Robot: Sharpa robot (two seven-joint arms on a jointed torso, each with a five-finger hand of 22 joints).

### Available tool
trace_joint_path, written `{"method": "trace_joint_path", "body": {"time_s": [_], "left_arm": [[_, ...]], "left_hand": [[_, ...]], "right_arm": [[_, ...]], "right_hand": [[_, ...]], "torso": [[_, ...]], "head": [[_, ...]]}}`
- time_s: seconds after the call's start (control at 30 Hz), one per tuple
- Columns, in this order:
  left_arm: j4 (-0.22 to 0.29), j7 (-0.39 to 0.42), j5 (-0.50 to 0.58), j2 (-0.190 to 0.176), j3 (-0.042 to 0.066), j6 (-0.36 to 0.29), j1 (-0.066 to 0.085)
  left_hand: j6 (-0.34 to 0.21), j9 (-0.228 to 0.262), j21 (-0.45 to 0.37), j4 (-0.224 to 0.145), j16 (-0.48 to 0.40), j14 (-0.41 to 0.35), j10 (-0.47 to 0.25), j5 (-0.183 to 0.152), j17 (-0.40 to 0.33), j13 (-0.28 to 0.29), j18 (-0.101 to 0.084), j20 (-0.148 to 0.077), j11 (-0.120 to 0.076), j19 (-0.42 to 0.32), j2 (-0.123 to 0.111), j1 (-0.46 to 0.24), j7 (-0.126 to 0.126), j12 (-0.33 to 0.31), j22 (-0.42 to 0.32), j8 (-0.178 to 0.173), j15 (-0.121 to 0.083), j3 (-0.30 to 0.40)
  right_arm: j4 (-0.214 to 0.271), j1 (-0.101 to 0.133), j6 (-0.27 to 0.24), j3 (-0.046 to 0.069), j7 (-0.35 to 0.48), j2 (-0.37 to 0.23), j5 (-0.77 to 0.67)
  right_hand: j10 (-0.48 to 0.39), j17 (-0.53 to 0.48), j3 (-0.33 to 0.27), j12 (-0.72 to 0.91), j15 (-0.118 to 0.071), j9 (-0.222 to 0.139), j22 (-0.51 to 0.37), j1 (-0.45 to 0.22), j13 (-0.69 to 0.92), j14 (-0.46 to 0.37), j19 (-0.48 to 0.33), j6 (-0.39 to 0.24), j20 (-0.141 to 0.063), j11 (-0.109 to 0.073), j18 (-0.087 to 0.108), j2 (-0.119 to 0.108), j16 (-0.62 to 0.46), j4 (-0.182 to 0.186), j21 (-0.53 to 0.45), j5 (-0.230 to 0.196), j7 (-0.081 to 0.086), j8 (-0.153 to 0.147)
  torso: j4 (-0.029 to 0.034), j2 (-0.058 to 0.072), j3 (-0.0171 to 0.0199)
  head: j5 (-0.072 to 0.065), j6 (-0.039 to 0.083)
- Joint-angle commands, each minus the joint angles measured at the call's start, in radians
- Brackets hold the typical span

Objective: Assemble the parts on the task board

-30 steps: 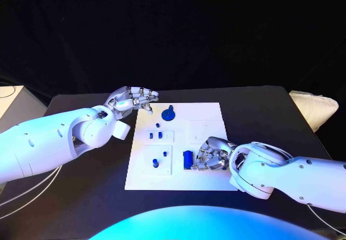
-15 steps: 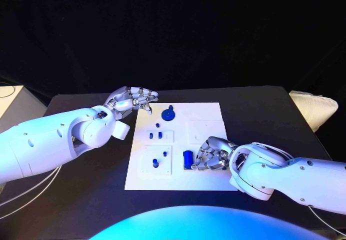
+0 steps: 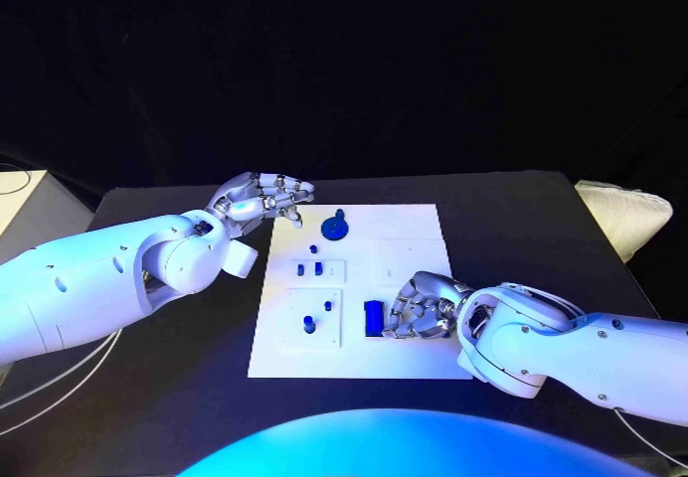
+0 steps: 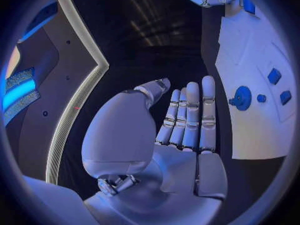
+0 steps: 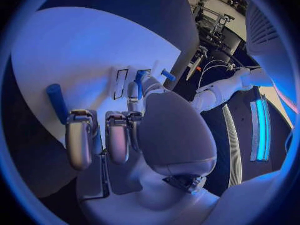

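Head view puts the white rectangular task board (image 3: 359, 288) mid-bench with several small blue plastic parts seated and a flat blue round disc (image 3: 334, 228) near its far edge; assembly looks partway. Right robot hand (image 3: 416, 308) curls beside the upright blue block (image 3: 374, 316); whether it grips is unclear. Left robot hand (image 3: 262, 197) hangs empty, fingers straight and together, off the board's far left corner.

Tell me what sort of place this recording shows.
Probably a robotics lab test bench: a black table against a dark backdrop, a white task board bearing small blue parts, and equipment racks with cables behind the right robot hand.
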Motion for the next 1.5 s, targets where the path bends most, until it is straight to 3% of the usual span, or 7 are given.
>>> {"method": "trace_joint_path", "body": {"time_s": [0.03,0.7,1.3,1.43,1.5], "left_arm": [[0.002,0.004,-0.001,0.0,0.0,0.019,0.0],[0.003,0.005,-0.003,0.0,0.0,0.021,0.0],[0.003,0.005,-0.003,-0.001,0.0,0.022,0.0],[0.003,0.006,-0.003,-0.001,0.0,0.022,0.0],[0.003,0.006,-0.003,-0.001,0.0,0.022,0.0]], "left_hand": [[0.001,-0.001,-0.006,0.0,-0.002,-0.002,-0.004,0.005,0.0,-0.001,0.015,-0.001,-0.001,0.005,0.005,0.007,-0.006,0.005,-0.001,0.006,0.003,0.003],[0.0,-0.002,-0.006,0.0,-0.003,-0.003,-0.007,0.004,-0.001,-0.002,0.014,-0.001,0.0,0.005,0.005,0.006,-0.005,0.004,-0.001,0.007,0.004,0.004],[0.0,-0.002,-0.006,0.001,-0.003,-0.003,-0.01,0.004,-0.001,-0.003,0.014,-0.001,0.0,0.005,0.005,0.006,-0.004,0.003,-0.001,0.007,0.004,0.004],[0.0,-0.002,-0.006,0.001,-0.003,-0.003,-0.01,0.004,-0.001,-0.003,0.014,-0.001,0.0,0.005,0.005,0.006,-0.004,0.003,-0.001,0.007,0.004,0.004],[0.0,-0.002,-0.006,0.001,-0.003,-0.003,-0.01,0.004,-0.001,-0.003,0.014,-0.001,0.0,0.005,0.005,0.006,-0.004,0.003,-0.001,0.007,0.004,0.004]], "right_arm": [[0.005,-0.001,0.02,0.0,0.036,0.0,0.012],[-0.02,-0.001,-0.008,0.0,0.027,0.018,-0.012],[-0.027,-0.006,-0.036,0.0,0.026,0.016,-0.045],[-0.013,-0.006,-0.041,0.0,0.072,-0.001,-0.007],[0.0,-0.003,-0.045,0.001,0.127,-0.019,0.032]], "right_hand": [[0.081,0.263,-0.002,-0.001,-0.003,-0.001,0.239,-0.009,0.234,0.106,0.082,0.005,-0.005,0.0,-0.004,-0.006,0.004,0.004,-0.003,-0.002,0.001,-0.001],[0.083,0.263,0.004,0.002,-0.003,-0.003,0.241,-0.019,0.237,0.106,0.083,0.008,-0.004,-0.001,-0.005,0.01,0.004,0.003,0.004,-0.005,-0.001,0.0],[0.083,0.263,0.013,0.003,-0.004,-0.004,0.24,-0.015,0.237,0.106,0.083,0.008,-0.005,-0.003,-0.005,0.02,0.004,0.002,0.002,-0.002,-0.002,0.0],[0.076,0.263,0.008,-0.013,-0.003,-0.007,0.238,-0.025,0.228,0.106,0.081,-0.002,-0.005,0.001,-0.003,0.007,0.004,0.003,-0.007,0.002,0.003,-0.006],[0.084,0.263,0.01,0.004,0.011,-0.021,0.238,-0.027,0.239,0.106,0.081,-0.05,0.003,0.019,-0.004,0.002,0.004,0.001,-0.006,0.006,0.025,-0.036]], "torso": [[-0.0001,0.001,0.0005],[0.0004,0.0,-0.0015],[-0.0012,0.0,0.0],[-0.001,0.0,0.0001],[-0.0022,0.0,-0.0006]], "head": [[0.0,0.0],[-0.004,0.0],[-0.004,0.0],[-0.006,0.0],[-0.008,0.0]]}}
